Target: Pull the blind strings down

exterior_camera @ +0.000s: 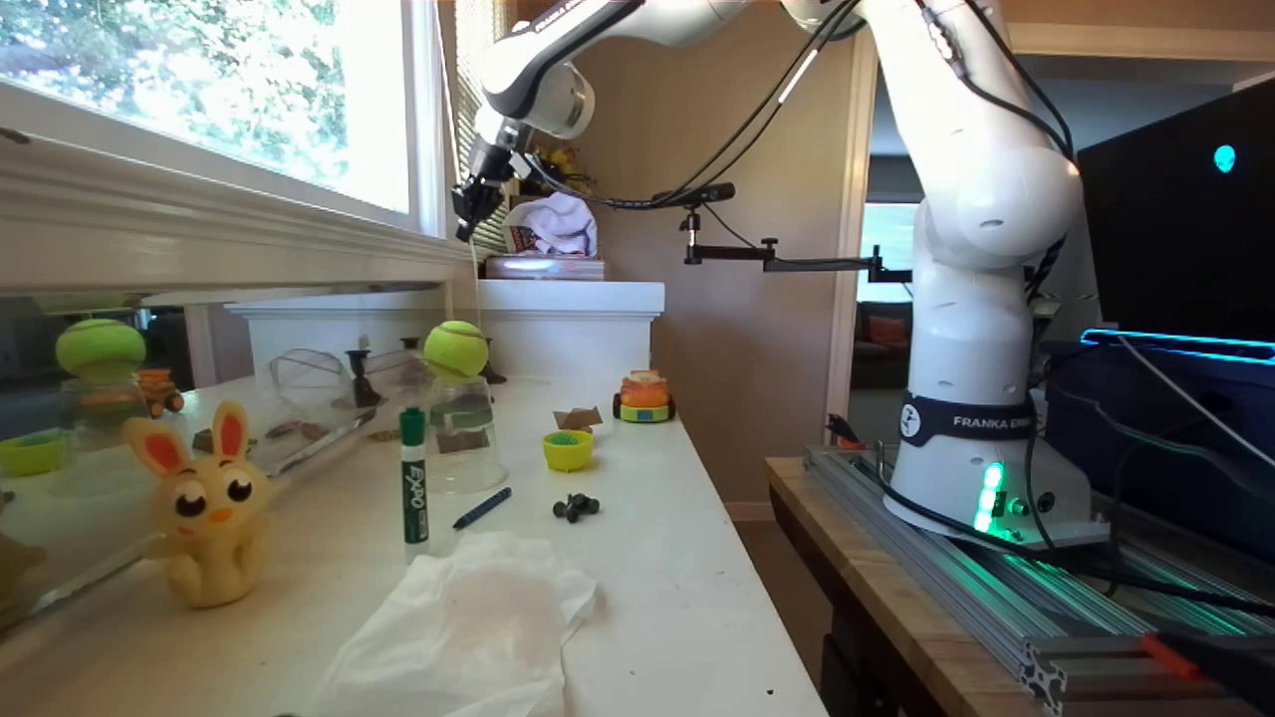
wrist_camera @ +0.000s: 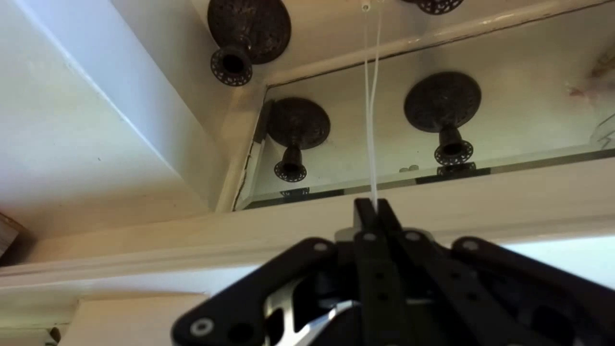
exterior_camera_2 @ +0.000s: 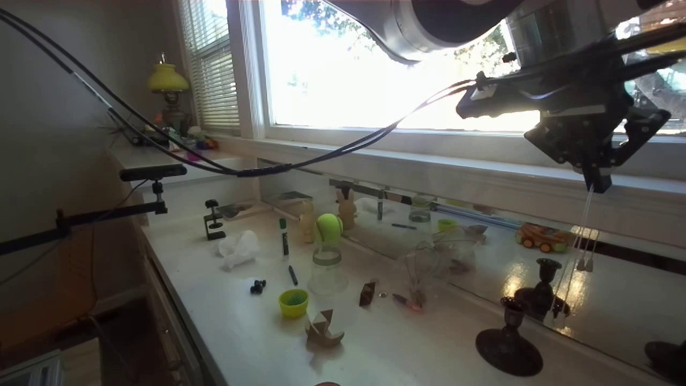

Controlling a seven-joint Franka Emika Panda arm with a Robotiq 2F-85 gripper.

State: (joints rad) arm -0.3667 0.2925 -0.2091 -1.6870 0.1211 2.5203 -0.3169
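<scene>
The blind strings are thin pale cords. In the wrist view the blind strings (wrist_camera: 370,110) run from between the fingertips of my gripper (wrist_camera: 375,204), with small end pieces at the top edge. The fingers are shut on them. In an exterior view the gripper (exterior_camera_2: 598,187) points down in front of the window ledge, and the strings (exterior_camera_2: 588,209) hang below its tips. Small end pieces and mirror reflections show lower there. In an exterior view the gripper (exterior_camera: 465,234) is near the window corner, with the strings (exterior_camera: 476,284) faint beneath. The strings above the fingers are hidden.
A dark candlestick (exterior_camera_2: 509,343) stands on the white counter below. A mirror along the wall doubles the objects. The window ledge (exterior_camera_2: 429,163) runs beside the gripper. A tennis ball (exterior_camera: 456,349) sits on a glass jar. A camera arm (exterior_camera: 827,264) reaches over the gap.
</scene>
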